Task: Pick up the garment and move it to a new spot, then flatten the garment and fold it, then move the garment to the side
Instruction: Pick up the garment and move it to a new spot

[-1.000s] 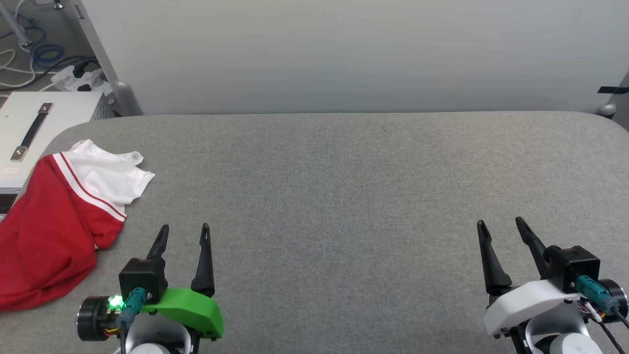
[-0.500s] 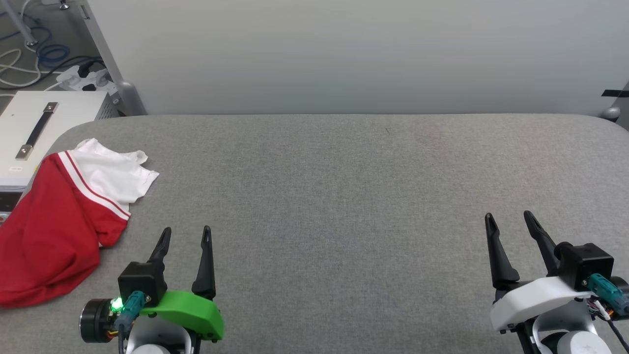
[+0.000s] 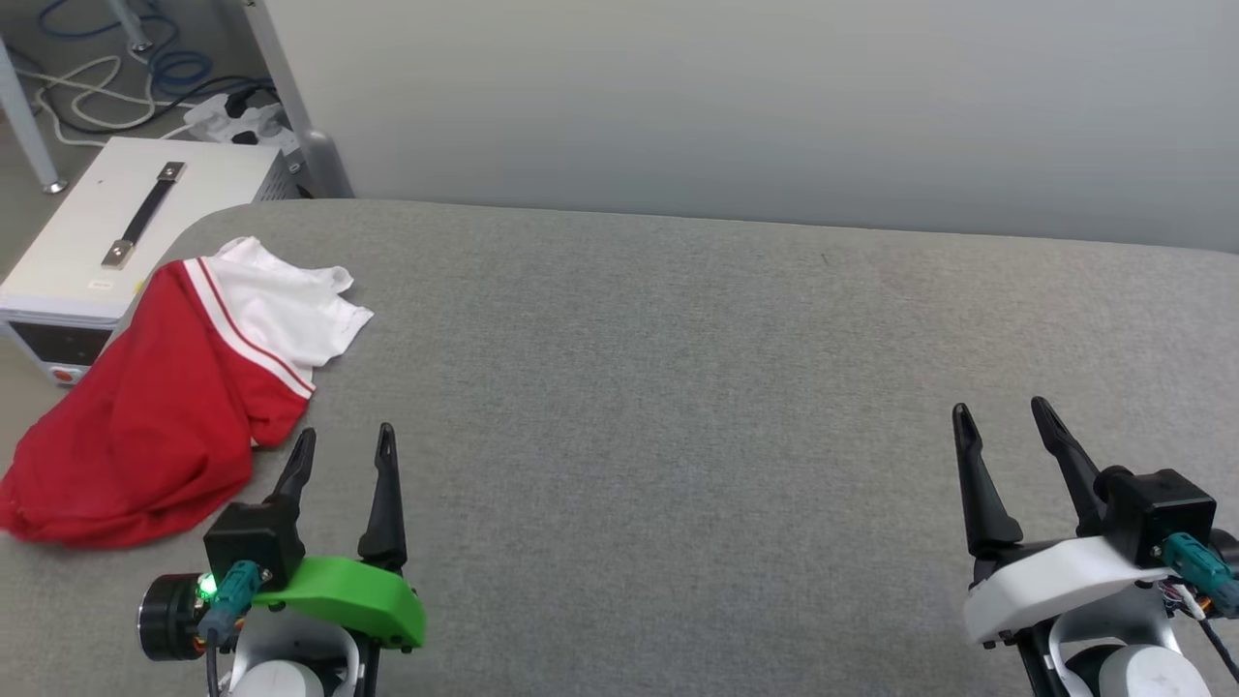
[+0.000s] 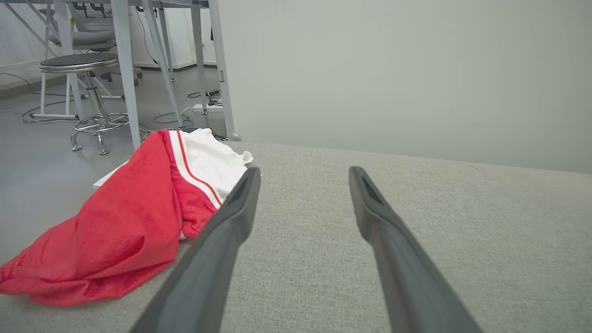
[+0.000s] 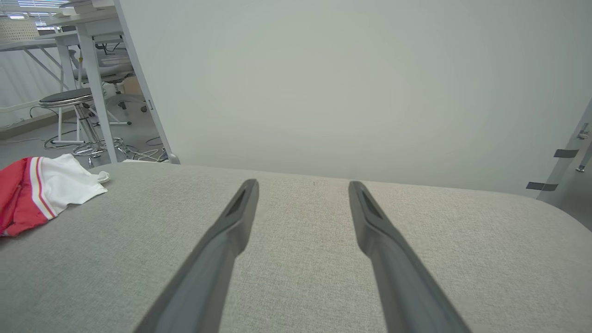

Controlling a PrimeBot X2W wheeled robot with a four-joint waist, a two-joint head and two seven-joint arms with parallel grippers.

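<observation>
The garment (image 3: 145, 426) lies crumpled at the left edge of the worktop (image 3: 678, 387), beside a white equipment case (image 3: 87, 261), with its red body nearest the robot and its white sleeve behind. Over the last second the head view has swung left: this is a camera move, not a garment move. The left tool (image 3: 346, 433), open and empty, is held high above the table, short of the garment to its left. The right tool (image 3: 1000, 407), also open and empty, is well apart. Pick-up has not begun.
</observation>
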